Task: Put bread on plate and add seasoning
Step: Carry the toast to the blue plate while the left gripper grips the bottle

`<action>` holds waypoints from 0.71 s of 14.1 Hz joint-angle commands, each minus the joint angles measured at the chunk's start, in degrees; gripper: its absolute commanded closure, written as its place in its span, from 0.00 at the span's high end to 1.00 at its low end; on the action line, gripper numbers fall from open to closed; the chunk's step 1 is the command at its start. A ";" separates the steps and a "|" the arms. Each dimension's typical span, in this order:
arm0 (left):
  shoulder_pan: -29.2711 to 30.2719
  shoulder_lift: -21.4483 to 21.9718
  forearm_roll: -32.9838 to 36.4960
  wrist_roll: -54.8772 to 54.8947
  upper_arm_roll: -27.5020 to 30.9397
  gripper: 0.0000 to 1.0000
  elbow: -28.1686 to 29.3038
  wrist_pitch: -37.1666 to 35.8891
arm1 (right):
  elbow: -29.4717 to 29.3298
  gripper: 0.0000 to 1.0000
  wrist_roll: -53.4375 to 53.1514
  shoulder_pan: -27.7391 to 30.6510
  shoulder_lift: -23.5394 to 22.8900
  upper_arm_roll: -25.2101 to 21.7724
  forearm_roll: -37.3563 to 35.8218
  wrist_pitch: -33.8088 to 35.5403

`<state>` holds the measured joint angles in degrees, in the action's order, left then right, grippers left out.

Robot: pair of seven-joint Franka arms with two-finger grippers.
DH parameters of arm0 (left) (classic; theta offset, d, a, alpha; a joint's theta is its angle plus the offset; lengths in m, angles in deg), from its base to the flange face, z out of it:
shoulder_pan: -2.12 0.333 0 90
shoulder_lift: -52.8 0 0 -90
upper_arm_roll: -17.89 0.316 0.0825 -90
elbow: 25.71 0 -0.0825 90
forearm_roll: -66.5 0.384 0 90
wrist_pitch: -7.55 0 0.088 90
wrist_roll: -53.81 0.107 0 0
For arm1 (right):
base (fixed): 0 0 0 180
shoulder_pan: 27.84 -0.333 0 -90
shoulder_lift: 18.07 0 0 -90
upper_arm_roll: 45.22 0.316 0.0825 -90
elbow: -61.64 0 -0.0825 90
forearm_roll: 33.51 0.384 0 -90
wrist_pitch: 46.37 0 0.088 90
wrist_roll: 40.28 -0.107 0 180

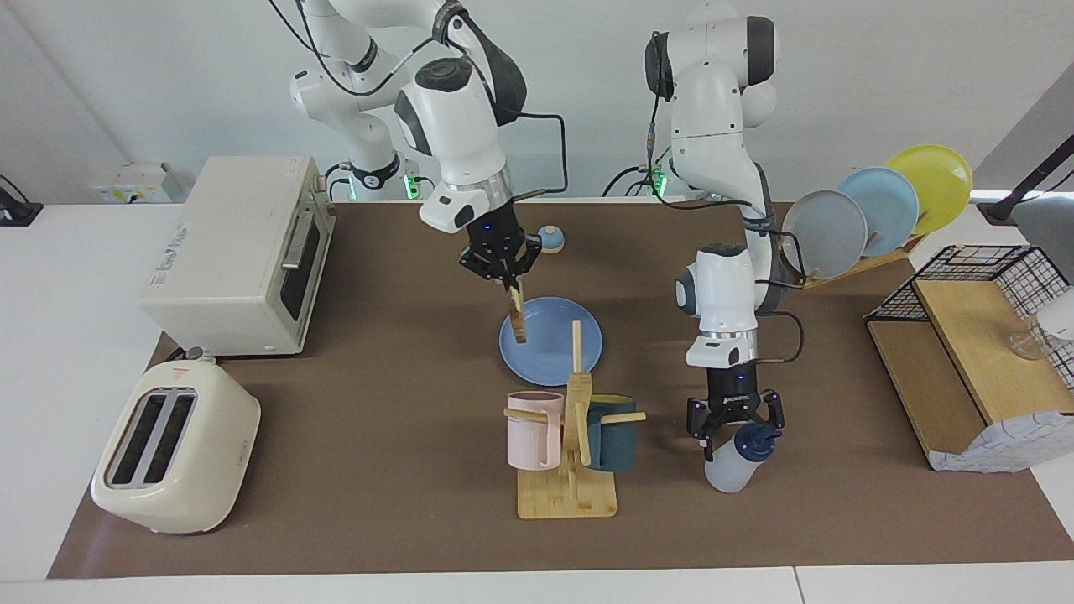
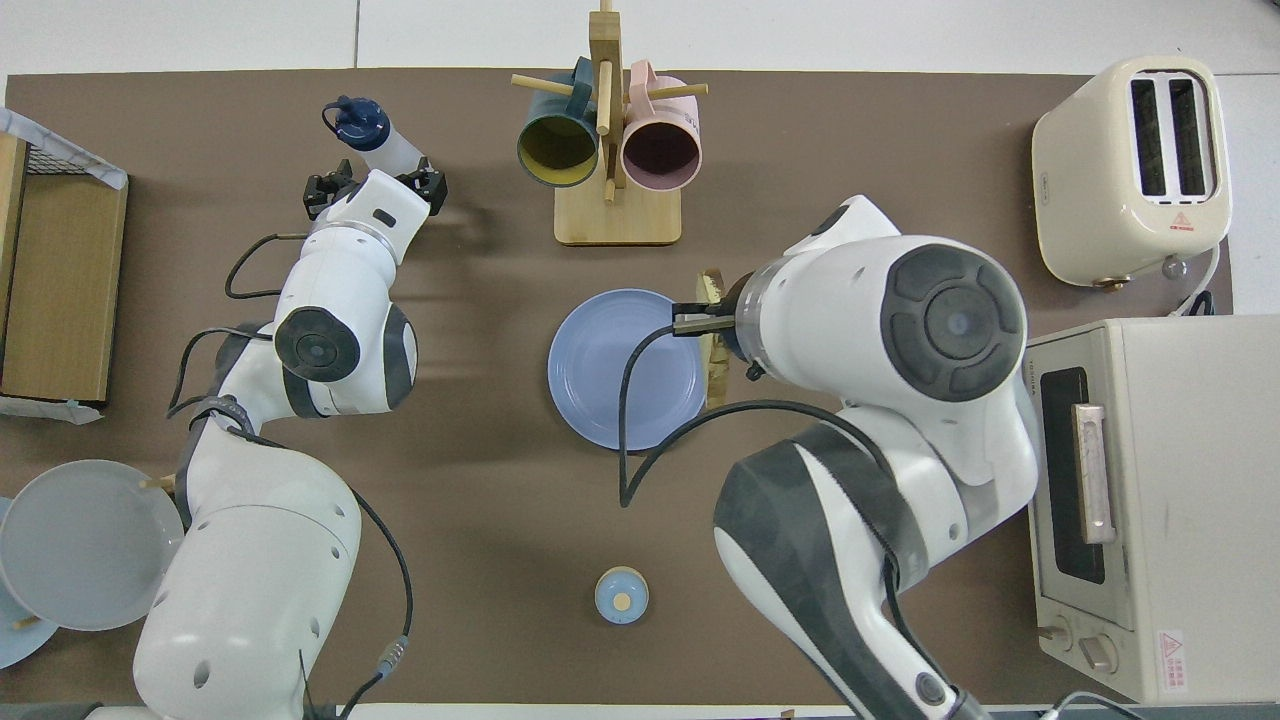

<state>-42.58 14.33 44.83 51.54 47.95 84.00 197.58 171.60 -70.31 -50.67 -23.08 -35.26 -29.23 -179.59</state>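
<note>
Bread (image 1: 517,312) hangs edge-down, pinched at its top by the right gripper (image 1: 506,278), fingers closed on the slice; its lower edge sits over the rim of the blue plate (image 1: 570,356) at the right arm's end, touching or not I cannot tell. In the overhead view only a sliver of the bread (image 2: 712,285) shows past the arm, at the edge of the plate (image 2: 600,350). Plate lies flat mid-worktop (image 1: 377,436), just nearer the robots than the wooden mug rack (image 1: 576,436) with a pink mug (image 1: 532,429) and a dark teal mug (image 1: 617,432). Left gripper (image 1: 734,432) is low at the seasoning bottle (image 1: 738,461), fingers spread around its body, well below the navy cap; gripping or not I cannot tell. Bottle leans, and sits beside the mug rack toward the left arm's end. Small blue bell (image 1: 550,239) is nearer the robots than the plate. Toaster (image 1: 172,457) and toaster oven (image 1: 239,256) sit at the right arm's end; plate rack (image 1: 881,210) and wire basket (image 1: 973,335) at the left arm's end.
</note>
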 commanded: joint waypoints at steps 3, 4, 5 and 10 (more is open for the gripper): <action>-0.03 -1.17 -0.65 -2.38 0.08 1.00 -1.87 -1.60 | 4.29 0.00 -5.12 -4.32 -2.72 -0.30 1.25 -12.58; -0.03 -1.08 -0.65 -3.34 0.08 1.00 -1.87 -1.68 | 4.47 0.00 -5.21 -4.33 -3.25 -0.30 1.25 -14.15; -0.03 -1.17 -0.56 -3.96 0.08 1.00 -1.87 -1.68 | 4.82 0.00 -5.30 -4.68 -3.60 -0.21 1.25 -15.74; 0.23 -1.17 -0.21 -5.10 0.08 0.17 -2.22 -1.77 | 6.05 0.00 -5.12 -5.74 -5.10 -0.30 1.25 -19.26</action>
<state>-42.59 14.32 44.83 47.71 47.83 83.47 196.73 176.16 -75.25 -56.21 -28.78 -35.29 -29.21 -197.23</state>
